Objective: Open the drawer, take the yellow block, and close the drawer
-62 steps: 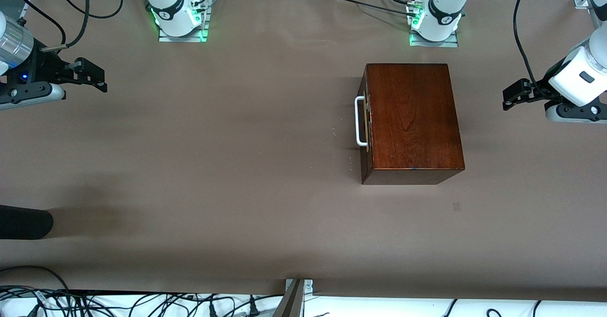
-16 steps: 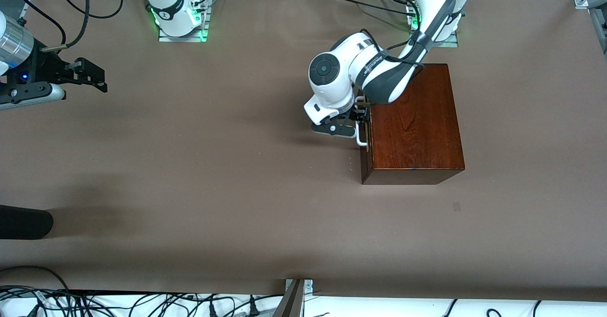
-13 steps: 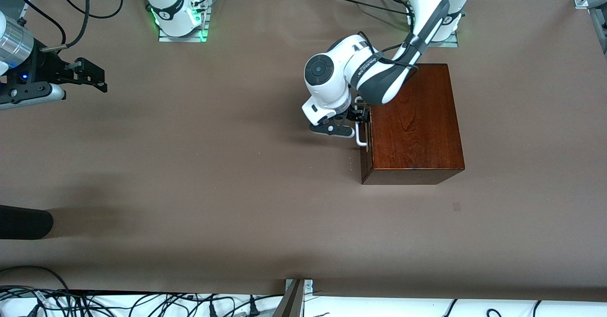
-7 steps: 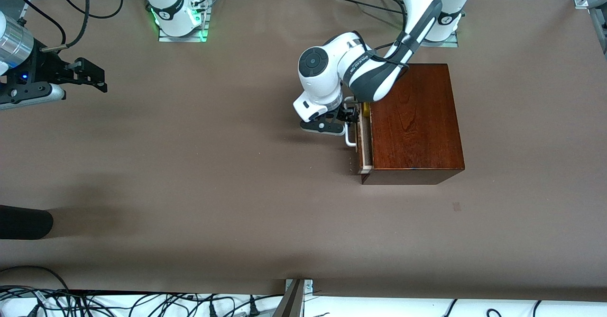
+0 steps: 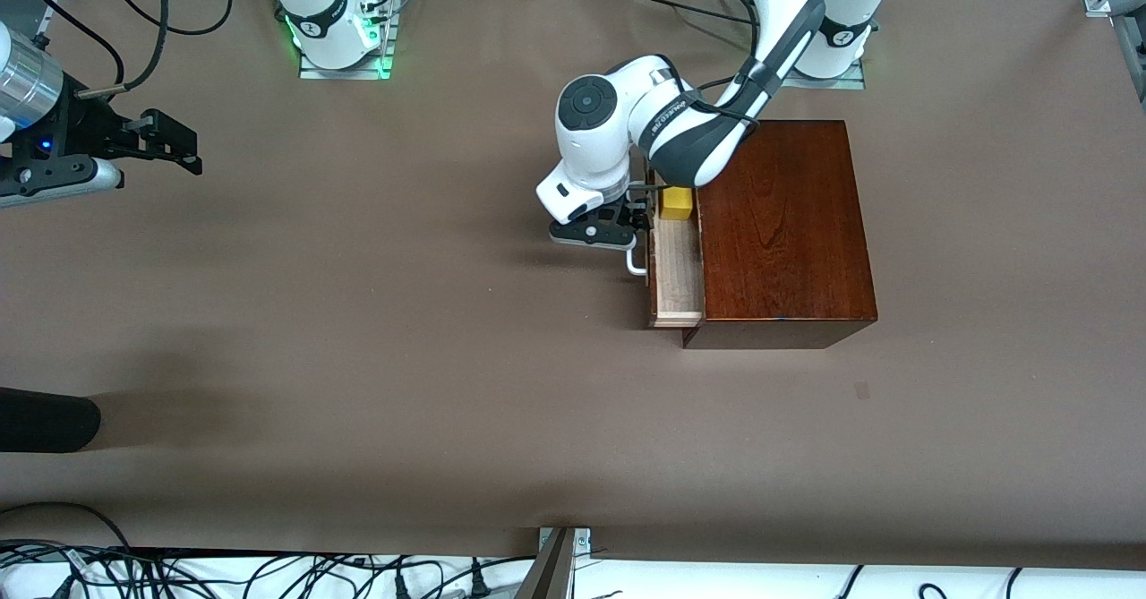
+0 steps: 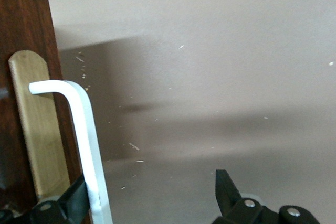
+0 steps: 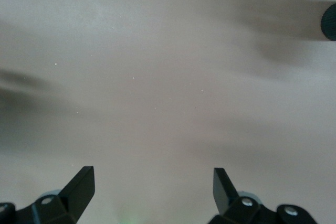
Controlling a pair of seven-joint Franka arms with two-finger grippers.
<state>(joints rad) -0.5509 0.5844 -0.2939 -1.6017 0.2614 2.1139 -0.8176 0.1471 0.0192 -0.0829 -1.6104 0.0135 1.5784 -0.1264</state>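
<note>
**A:** Yellow block [image 5: 677, 202] sits in the drawer [image 5: 678, 281], at the end farther from the front camera. The drawer stands partly out of the wooden box [image 5: 779, 223].

**B:** And the claws?

**A:** Left gripper [image 5: 629, 221] is at the white handle [image 6: 88, 140], fingers spread, with the bar right against one finger [image 6: 73, 198]. Right gripper [image 7: 152, 174] waits over the table [image 5: 403, 357] at the right arm's end, also spread wide and holding nothing.

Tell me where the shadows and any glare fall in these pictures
Front view: the left gripper casts a soft shadow on the brown table; the dark polished wooden box shows a faint sheen. Left wrist view: the wooden drawer throws a broad shadow on the table. Right wrist view: soft, blurred shadows only.
</note>
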